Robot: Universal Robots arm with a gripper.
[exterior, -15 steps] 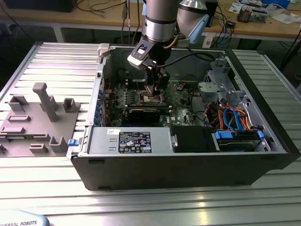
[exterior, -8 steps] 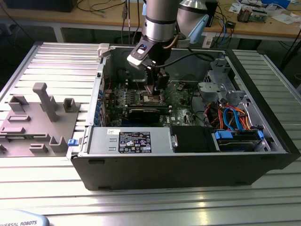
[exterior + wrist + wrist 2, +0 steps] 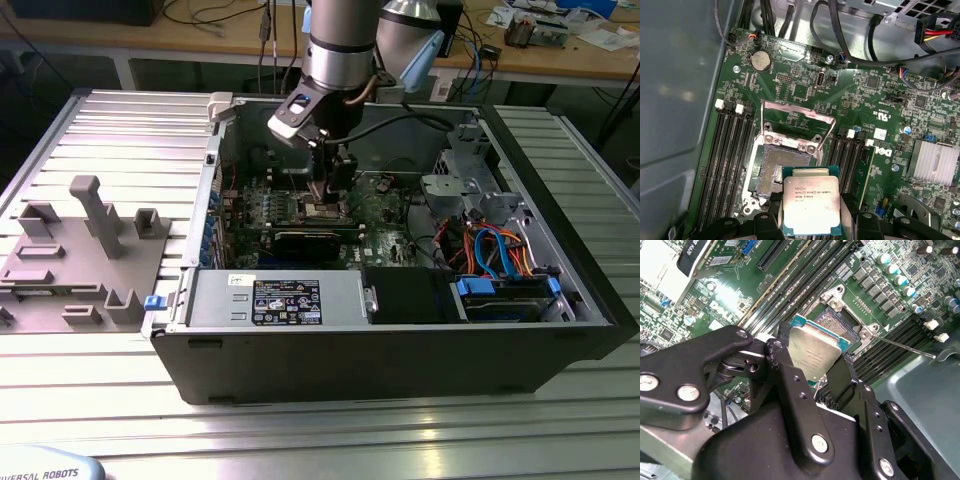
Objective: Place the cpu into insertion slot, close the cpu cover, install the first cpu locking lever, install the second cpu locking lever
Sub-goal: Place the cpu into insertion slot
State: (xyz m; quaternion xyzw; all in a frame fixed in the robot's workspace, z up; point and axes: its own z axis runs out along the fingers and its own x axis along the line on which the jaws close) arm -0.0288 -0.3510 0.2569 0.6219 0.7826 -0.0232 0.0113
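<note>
Above socket (image 3: 782, 162), cpu (image 3: 811, 202) tight in hand (image 3: 812, 223)

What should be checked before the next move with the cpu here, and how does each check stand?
1. cpu clamped in the hand: ok.
2. cpu cover raised clear of the socket: ok.
3. Nothing lying in the socket: ok.
4. One locking lever swung aside: ok; the other: cannot tell.
5. cpu squared with the socket: cannot tell.
</note>
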